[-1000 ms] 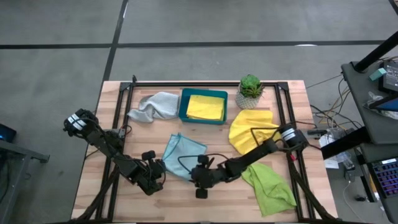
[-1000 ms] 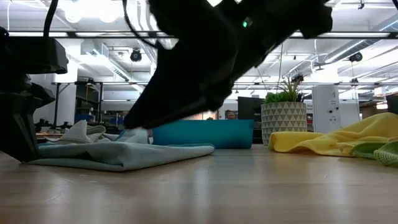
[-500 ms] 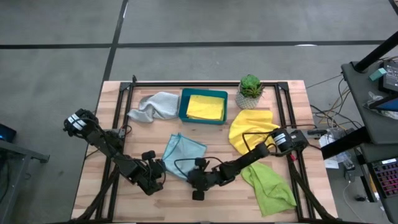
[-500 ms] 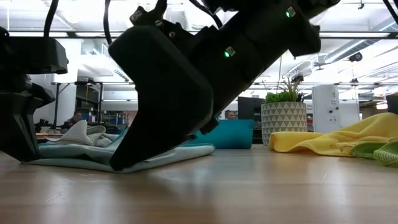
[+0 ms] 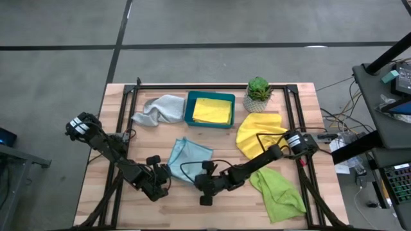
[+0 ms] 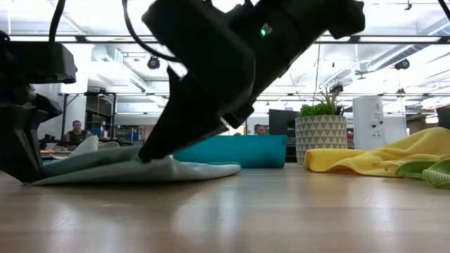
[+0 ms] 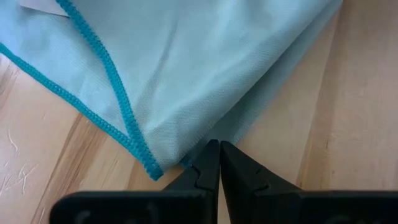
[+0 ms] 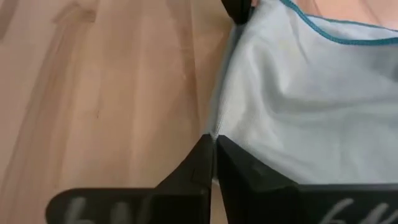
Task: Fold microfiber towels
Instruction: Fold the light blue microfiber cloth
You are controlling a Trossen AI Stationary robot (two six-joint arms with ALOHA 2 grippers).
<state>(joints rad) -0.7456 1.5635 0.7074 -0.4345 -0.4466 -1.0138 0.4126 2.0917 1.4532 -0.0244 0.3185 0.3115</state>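
Inside teal tray (image 5: 190, 109): yellow towel (image 5: 212, 110).

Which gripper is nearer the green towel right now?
Right. The right gripper is pinching the blue towel, beside the green towel; the left gripper pinches that cloth's near left corner.

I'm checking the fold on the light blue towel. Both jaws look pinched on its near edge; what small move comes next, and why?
Probably open the right gripper to re-grip, keeping the left shut. The left gripper and right gripper are each shut on the blue towel, which lies half-folded on the table; re-gripping would let the right gripper adjust its hold.
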